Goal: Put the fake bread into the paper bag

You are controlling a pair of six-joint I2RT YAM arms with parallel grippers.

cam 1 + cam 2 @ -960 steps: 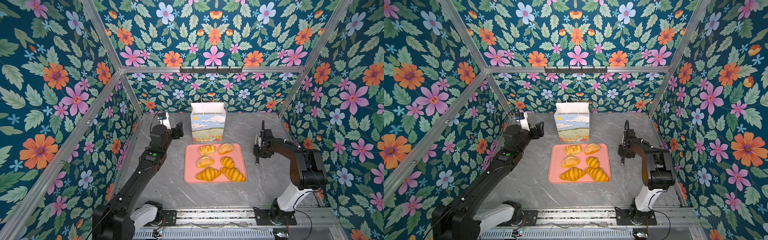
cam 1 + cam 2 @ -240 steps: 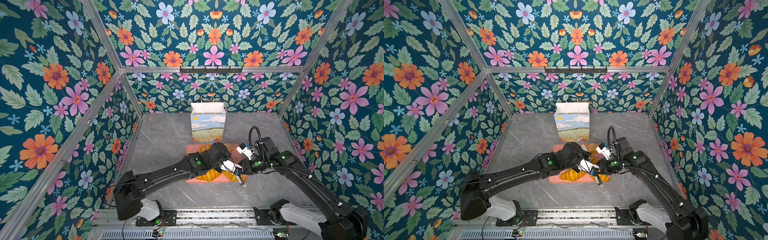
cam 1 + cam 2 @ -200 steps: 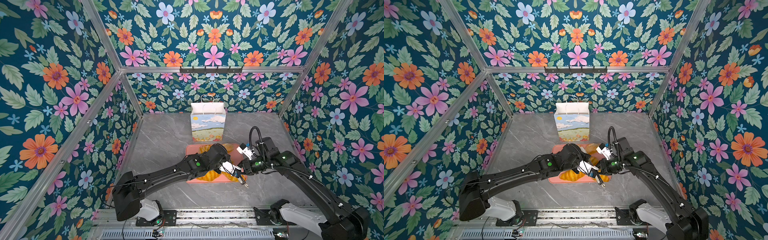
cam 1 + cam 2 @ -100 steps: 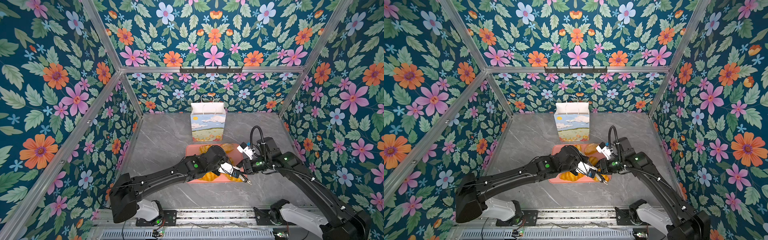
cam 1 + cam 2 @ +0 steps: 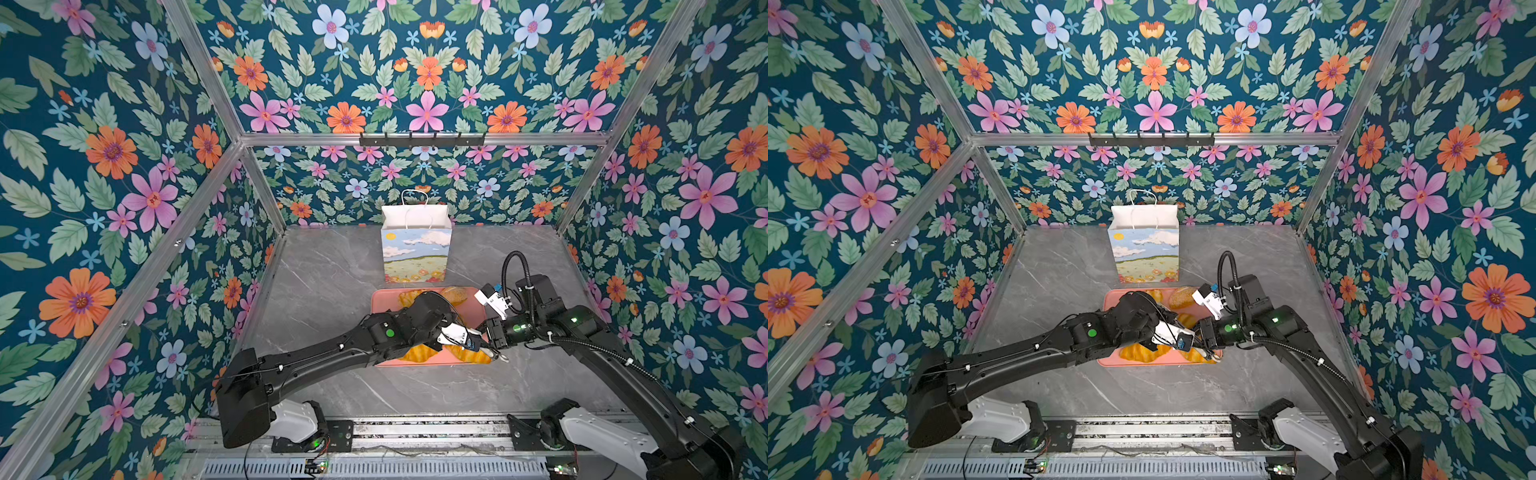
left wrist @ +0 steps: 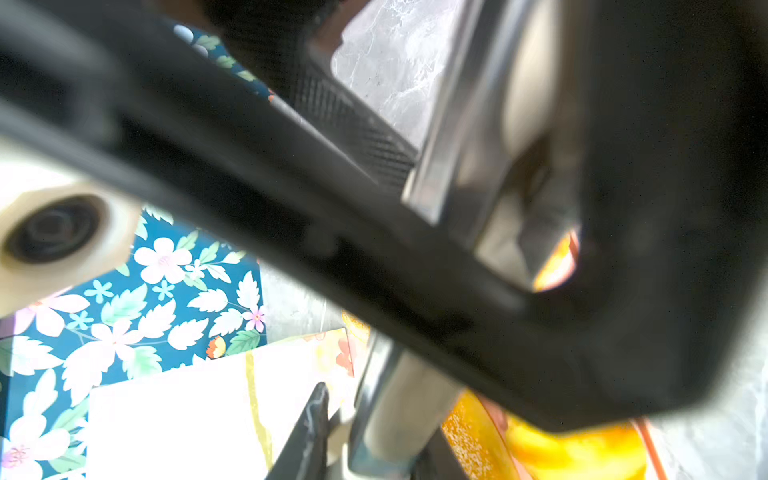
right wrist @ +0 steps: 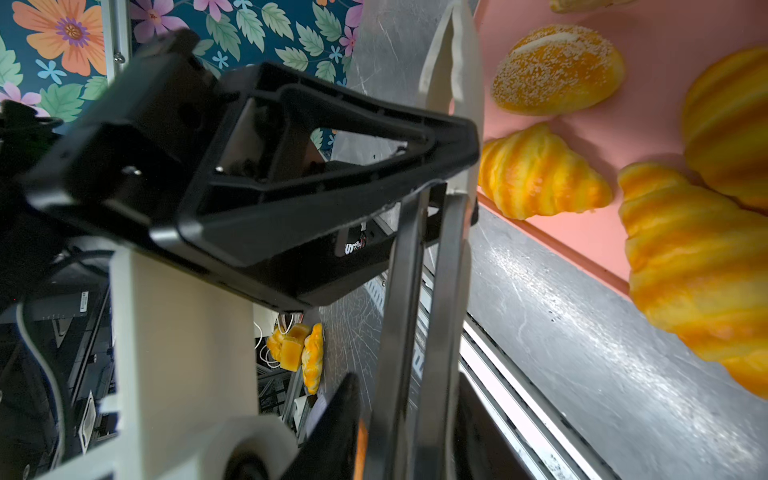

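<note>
The fake bread lies on a pink tray point(image 5: 380, 299): a pastry point(image 5: 409, 297) and a sesame roll point(image 5: 453, 293) at the back, croissants point(image 5: 415, 354) at the front. The right wrist view shows the roll point(image 7: 557, 68) and croissants point(image 7: 540, 174). The paper bag point(image 5: 415, 253) stands upright behind the tray in both top views point(image 5: 1144, 253). Over the tray's front right corner my left gripper point(image 5: 469, 338) and right gripper point(image 5: 490, 348) meet. Metal tongs point(image 7: 432, 270) with white tips point(image 7: 451, 62) run between the right gripper's point(image 7: 415, 395) jaws. The left gripper point(image 6: 374, 407) also closes on their metal arm point(image 6: 399, 399).
Both arms meet well above the tray's right side and hide part of the bread. Flowered walls close in the grey table point(image 5: 332, 282) on three sides. A metal rail point(image 5: 415, 432) runs along the front edge. Loose yellow bread pieces point(image 7: 299, 353) lie below that edge among cables.
The left arm swung from the back left to meet the right gripper over the tray. In the last second, the tongs' tip rose slightly and shifted right.
</note>
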